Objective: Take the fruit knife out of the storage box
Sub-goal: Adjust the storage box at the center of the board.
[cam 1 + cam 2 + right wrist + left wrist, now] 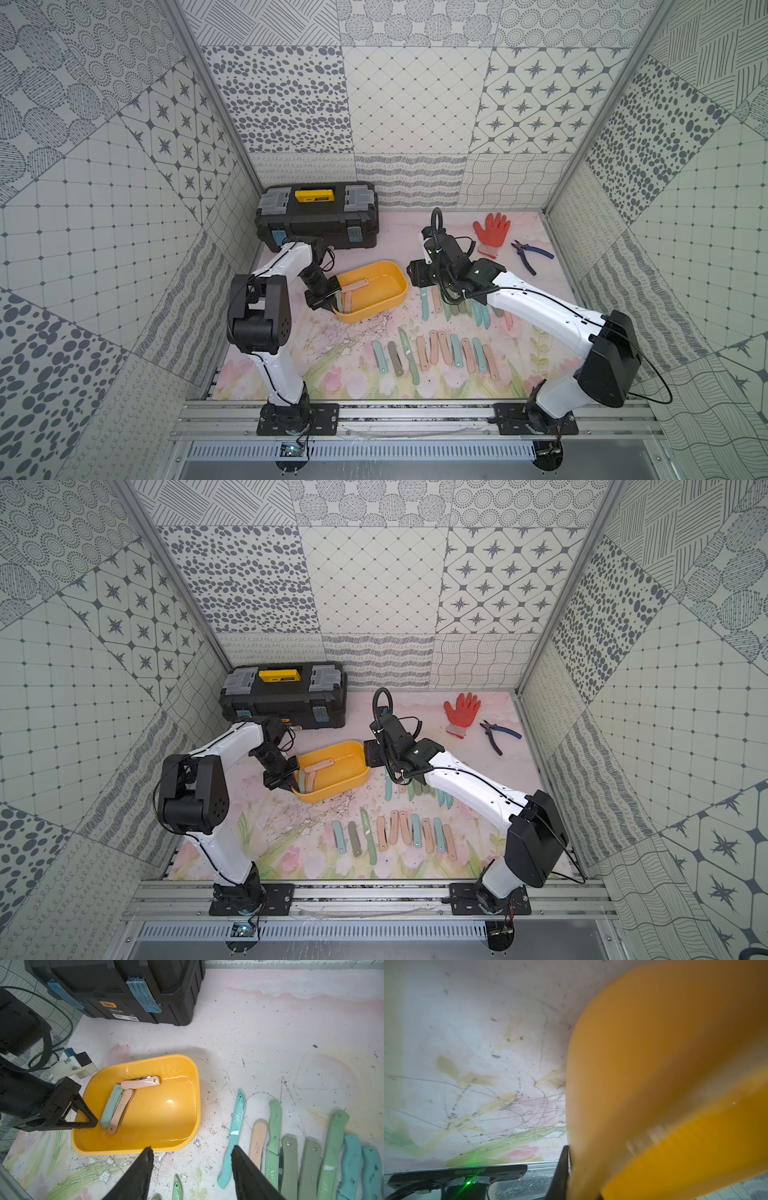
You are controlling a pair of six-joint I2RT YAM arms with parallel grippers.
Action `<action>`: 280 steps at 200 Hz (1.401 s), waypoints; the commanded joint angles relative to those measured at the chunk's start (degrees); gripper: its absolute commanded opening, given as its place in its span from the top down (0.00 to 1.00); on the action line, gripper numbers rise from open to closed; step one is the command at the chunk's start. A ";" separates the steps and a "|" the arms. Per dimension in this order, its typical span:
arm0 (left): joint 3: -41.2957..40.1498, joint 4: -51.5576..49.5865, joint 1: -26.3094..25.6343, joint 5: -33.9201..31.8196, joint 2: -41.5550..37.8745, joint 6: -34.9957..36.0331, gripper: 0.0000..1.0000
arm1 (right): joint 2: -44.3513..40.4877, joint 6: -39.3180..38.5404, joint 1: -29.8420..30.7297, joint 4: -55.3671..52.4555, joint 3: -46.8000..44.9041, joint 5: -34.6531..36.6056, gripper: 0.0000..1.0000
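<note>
Floral mat point(332, 374) below us; our left gripper point(91, 1124) clamps the storage box point(197, 1105) rim, three folded fruit knives point(120, 1111) inside; our right gripper point(191, 1148) hangs apart, empty

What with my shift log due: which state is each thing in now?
storage box: uncovered, rim clamped by the left end effector.
left end effector: shut on the box rim.
right end effector: open, empty.
folding knives: three, folded, inside the box.
toolbox: lid closed.
glove: lying flat.
</note>
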 commanded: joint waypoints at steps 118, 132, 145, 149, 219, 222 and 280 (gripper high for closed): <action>3.24 5.44 -7.40 -25.49 5.18 9.19 1.00 | 12.64 -9.32 0.87 1.65 9.47 -10.58 0.37; 3.75 5.64 -7.40 -25.13 6.06 9.28 1.00 | 16.15 -12.57 0.92 0.84 12.65 -14.18 0.37; 3.77 6.09 -7.38 -24.87 6.69 9.54 1.00 | 19.35 -15.41 0.93 1.10 15.30 -17.29 0.37; 3.70 6.21 -7.40 -24.96 6.89 9.62 1.00 | 20.25 -16.46 0.91 1.33 16.03 -18.23 0.37; 3.84 5.67 -7.42 -27.70 6.08 9.99 1.00 | 37.02 -26.80 1.29 -5.21 31.67 -25.12 0.44; 3.85 5.53 -7.42 -27.63 6.17 9.91 1.00 | 37.90 -26.63 1.30 -6.43 33.04 -25.36 0.45; 4.34 5.23 -7.46 -25.41 6.63 9.28 1.00 | 46.39 -18.08 5.12 -17.35 48.31 -14.92 0.40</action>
